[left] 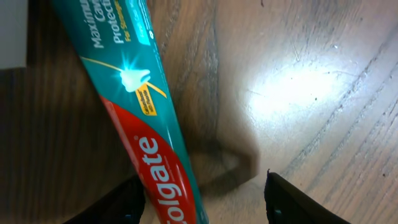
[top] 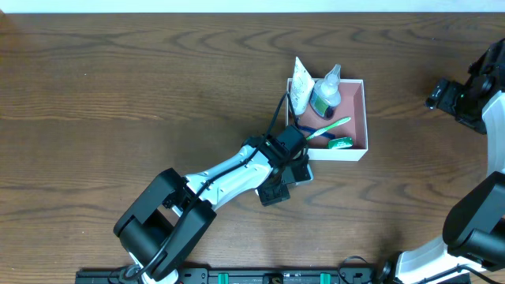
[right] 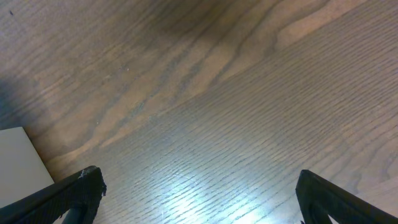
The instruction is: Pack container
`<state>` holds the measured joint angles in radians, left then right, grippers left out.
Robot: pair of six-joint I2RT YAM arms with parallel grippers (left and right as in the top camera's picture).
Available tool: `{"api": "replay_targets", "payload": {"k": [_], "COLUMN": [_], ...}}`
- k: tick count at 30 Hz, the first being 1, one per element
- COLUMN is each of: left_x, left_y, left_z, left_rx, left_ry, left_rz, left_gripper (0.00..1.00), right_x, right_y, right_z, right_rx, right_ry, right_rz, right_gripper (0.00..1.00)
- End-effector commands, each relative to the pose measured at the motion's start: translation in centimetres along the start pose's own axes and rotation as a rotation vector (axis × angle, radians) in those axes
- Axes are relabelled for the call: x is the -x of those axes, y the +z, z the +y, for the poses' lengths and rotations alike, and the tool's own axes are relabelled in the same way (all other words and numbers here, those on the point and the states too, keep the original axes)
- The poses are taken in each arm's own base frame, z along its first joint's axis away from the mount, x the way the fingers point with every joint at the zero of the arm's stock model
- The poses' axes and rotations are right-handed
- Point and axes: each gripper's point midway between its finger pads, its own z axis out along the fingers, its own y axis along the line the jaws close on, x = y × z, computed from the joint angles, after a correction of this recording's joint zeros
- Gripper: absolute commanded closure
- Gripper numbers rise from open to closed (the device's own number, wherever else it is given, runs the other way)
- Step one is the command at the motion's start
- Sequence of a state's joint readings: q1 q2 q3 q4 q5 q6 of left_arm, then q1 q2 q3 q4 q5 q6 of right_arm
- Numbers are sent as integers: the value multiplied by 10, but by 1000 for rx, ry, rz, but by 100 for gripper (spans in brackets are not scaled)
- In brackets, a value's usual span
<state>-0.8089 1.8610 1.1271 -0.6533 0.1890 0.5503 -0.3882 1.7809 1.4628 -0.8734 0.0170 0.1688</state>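
Container (top: pixel 339 153): bottle (top: pixel 325 93), toothbrush (top: pixel 331 127), white tube (top: pixel 301 85) packed. Toothpaste (left: pixel 140 118) outstanding on surface (top: pixel 118 95); left end effector (left: pixel 205 193) astride it, unclenched. Right end effector (right: pixel 199 193) released, empty.

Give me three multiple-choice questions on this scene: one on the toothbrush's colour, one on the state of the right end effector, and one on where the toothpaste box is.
1. What colour is the toothbrush in the container?
A. green
B. red
C. black

2. How does the right end effector stand?
A. shut on the toothbrush
B. shut on nothing
C. open, with nothing in it

3. Where does the Colgate toothpaste box lie?
A. inside the container
B. on the table, between the fingers of the left end effector
C. in the right end effector

Answers:
1 A: the overhead view shows a green handle across the pink inside.
2 C: the right wrist view shows its fingers wide apart over bare wood.
3 B: the left wrist view shows the box flat on the wood between the two dark fingers.
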Motion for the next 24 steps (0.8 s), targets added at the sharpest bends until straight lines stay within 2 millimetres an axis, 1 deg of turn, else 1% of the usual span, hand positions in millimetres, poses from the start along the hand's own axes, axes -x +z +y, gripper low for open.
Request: {"api": "replay_targets", "payload": {"k": [1,5,24], "left_x": [-4,-4,-10], "left_y": [7,7,14], "left_z": [-3,-3,-5], "left_rx": [-20,-20,-19], "left_ry": [-2,-2,-17], "left_rz": [10,11,17], "left_gripper": [38,39,39], "right_x": [-1,-1,-1], "right_y": [3,3,3], "right_z": [-3,-3,-3], "right_rx": [-8,-8,-8], "right_ry": [13,13,13], "right_rz": [8,8,8], "right_gripper": [1,1,1]}}
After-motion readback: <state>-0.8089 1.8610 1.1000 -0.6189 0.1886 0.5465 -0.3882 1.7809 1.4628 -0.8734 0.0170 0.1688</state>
